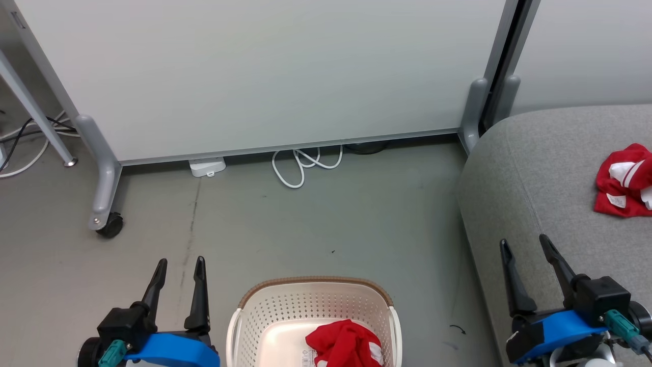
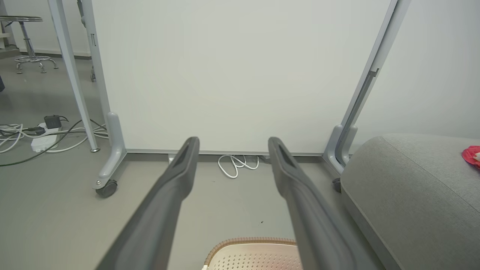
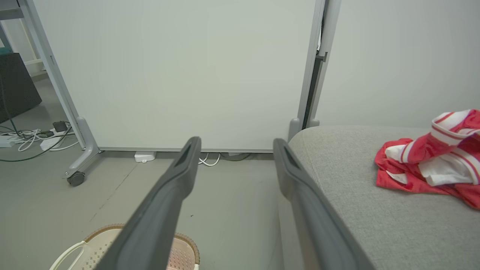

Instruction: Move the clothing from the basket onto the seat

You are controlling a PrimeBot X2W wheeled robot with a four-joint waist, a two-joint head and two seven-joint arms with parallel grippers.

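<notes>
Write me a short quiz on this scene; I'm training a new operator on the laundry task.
1. True or false: the basket is empty.
2. Fill in: the left gripper and the right gripper both stand ___, holding nothing.
3. Where does the garment outside the basket lie?
A) draped over the basket's rim
B) on the seat
C) between the right gripper's fingers

Key:
1. False. A red garment lies in it.
2. open
3. B
</notes>
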